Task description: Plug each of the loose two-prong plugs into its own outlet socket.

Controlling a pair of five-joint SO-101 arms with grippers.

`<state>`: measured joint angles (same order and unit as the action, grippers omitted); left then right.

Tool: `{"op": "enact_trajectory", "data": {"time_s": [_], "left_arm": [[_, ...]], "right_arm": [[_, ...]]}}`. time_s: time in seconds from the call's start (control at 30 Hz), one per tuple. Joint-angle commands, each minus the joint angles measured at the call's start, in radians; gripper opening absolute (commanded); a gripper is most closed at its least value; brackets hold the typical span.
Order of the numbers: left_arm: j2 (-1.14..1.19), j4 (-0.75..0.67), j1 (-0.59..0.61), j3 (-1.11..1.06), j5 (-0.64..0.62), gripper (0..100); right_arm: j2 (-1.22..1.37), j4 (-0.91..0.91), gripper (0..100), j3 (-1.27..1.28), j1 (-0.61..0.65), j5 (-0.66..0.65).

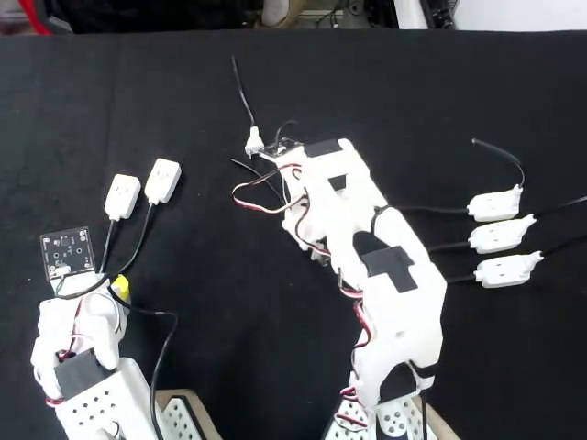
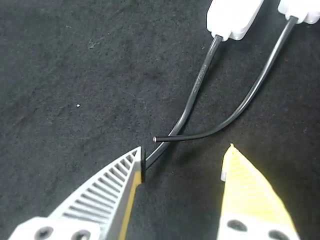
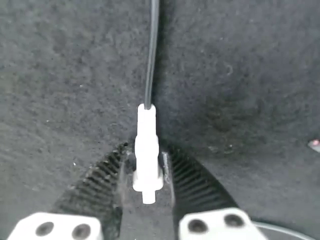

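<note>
Gripping the small white plug tight between the right fingers, a bit far of the middle of the surface. Trailing a thin black cord away toward the far side. Holding the left fingers spread wide with nothing in them, near and to the left, just over two more black cords leading to two white blocks. Also three more white blocks well off on the right. Hard to tell plugs from sockets among those blocks.

Could go wrong in a few ways. Might twist the plug sideways by squeezing so thin a thing and then pushing hard. Seems held with the cord end pointing away and the other end pointing back into the hand, so might never reach a socket hole without a new grip. Might tug the cord tight while carrying the plug, or catch it on the loose wires beside the right wrist. Might just shove a loose block along the surface instead of going in, by not pinning that block down first. Might miss the holes, bend the prongs, or drop the plug by letting go too soon. Best to go slow and steady the block with the free fingers.
</note>
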<state>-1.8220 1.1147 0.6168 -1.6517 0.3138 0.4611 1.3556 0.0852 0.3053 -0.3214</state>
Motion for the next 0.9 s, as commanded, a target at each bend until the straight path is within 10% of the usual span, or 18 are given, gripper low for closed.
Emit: {"op": "enact_trajectory", "data": {"time_s": [0.0, 0.23, 0.87], "left_arm": [[-0.003, -0.014, -0.004, 0.004, 0.011, 26], [-0.003, -0.014, -0.004, 0.004, 0.011, 26], [-0.003, -0.014, -0.004, 0.002, 0.011, 26]], "right_arm": [[0.002, 0.009, 3.7, -0.087, 0.025, -0.006], [0.002, 0.029, 13.9, -0.128, 0.026, -0.003], [0.004, 0.032, 2.9, -0.145, 0.054, -0.003]]}}
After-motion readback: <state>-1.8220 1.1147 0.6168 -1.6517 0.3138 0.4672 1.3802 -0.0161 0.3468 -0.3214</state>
